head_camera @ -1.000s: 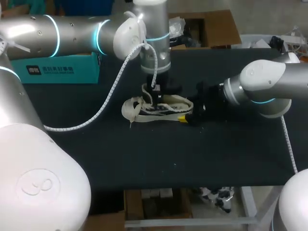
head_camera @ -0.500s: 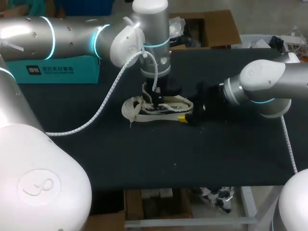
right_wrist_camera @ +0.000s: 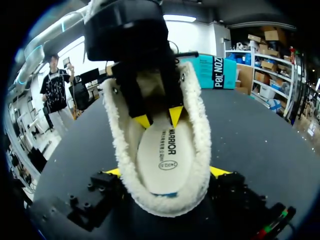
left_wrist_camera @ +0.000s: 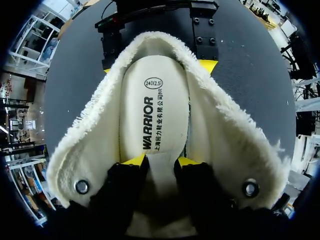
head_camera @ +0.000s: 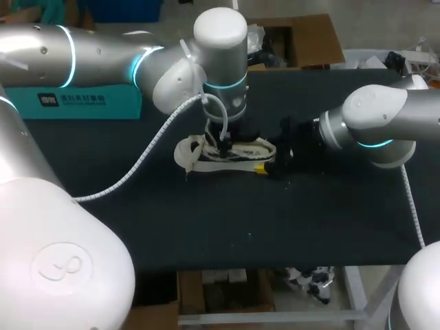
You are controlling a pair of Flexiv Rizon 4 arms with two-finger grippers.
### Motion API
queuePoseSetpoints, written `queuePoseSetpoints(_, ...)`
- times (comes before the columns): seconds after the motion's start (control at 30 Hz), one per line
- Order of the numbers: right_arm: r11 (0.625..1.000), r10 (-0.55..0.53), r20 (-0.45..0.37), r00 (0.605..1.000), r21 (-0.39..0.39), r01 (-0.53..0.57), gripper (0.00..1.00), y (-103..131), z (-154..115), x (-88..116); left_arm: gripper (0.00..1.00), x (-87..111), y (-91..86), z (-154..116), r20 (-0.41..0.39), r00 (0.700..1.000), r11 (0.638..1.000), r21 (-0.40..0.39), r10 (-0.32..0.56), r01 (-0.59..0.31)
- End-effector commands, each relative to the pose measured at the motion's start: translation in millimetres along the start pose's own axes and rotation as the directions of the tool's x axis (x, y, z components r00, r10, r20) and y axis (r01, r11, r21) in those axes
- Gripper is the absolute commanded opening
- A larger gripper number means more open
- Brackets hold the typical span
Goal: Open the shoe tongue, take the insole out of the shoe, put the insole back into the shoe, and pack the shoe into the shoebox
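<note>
Insole-removal step, I'd judge: L gripper (left_wrist_camera: 160, 161), fingers slightly apart, had its yellow tips down on the cream oval foam insole (left_wrist_camera: 152, 115) inside the white fleece-lined shoe (head_camera: 230, 152), mid black table (head_camera: 206, 227). R gripper (right_wrist_camera: 166, 171) pinched the heel from both sides. Next move needs a firm pinch on the insole edge, then a lift.

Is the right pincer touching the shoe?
Touching. The right wrist view shows the right pincer with a yellow tip pressed against each side of the shoe at its heel, no gap.
</note>
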State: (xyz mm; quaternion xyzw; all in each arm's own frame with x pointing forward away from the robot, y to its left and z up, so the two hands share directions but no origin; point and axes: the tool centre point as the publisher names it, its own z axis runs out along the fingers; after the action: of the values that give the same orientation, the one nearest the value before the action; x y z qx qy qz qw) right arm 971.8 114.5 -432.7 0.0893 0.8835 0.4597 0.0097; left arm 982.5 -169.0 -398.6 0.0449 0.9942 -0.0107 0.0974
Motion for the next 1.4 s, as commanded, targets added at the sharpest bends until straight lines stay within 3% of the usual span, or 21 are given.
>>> queuePoseSetpoints(0.03, 1.000, -0.002, -0.004, 1.000, -0.004, 0.002, 0.00, -6.8, 5.3, -1.3, 0.18, -20.2, -2.5, 132.0, 0.046, 0.999, 1.000, -0.012, -0.011, 0.011)
queuePoseSetpoints(0.1, 1.000, -0.002, -0.004, 1.000, -0.004, 0.002, 0.00, -6.8, 5.3, -1.3, 0.00, -27.2, -1.8, 135.5, 0.059, 0.998, 1.000, -0.018, -0.021, 0.022)
queuePoseSetpoints(0.27, 1.000, -0.002, -0.004, 1.000, -0.004, 0.002, 0.00, -6.8, 5.3, -1.3, 0.00, -33.8, 4.1, 121.5, 0.048, 0.999, 0.999, 0.025, -0.025, 0.024)
queuePoseSetpoints(0.53, 1.000, -0.002, -0.004, 1.000, -0.004, 0.002, 0.00, -6.8, 5.3, -1.3, 0.00, -22.2, 5.5, 49.2, 0.029, 0.999, 0.984, 0.175, 0.032, -0.036)
queuePoseSetpoints(0.63, 1.000, -0.002, -0.004, 1.000, -0.004, 0.002, 0.00, -6.8, 5.3, -1.3, 0.00, -18.5, 2.6, 24.1, 0.019, 0.999, 0.970, 0.239, 0.045, -0.048)
queuePoseSetpoints(0.83, 1.000, -0.002, -0.004, 1.000, -0.004, 0.002, 0.00, -6.8, 5.3, -1.3, 0.00, -6.5, -13.3, -12.9, 0.028, 0.997, 0.955, 0.286, 0.074, -0.078)
queuePoseSetpoints(1.13, 1.000, -0.002, -0.004, 1.000, -0.004, 0.002, 0.00, -6.8, 5.3, -1.3, 0.00, -5.9, -25.8, -42.1, -0.007, 0.995, 0.932, 0.351, 0.095, -0.087)
queuePoseSetpoints(1.4, 1.000, -0.002, -0.004, 1.000, -0.004, 0.002, 0.00, -6.8, 5.3, -1.3, 0.00, -9.3, -22.1, -52.9, -0.062, 0.991, 0.897, 0.436, 0.114, -0.076)
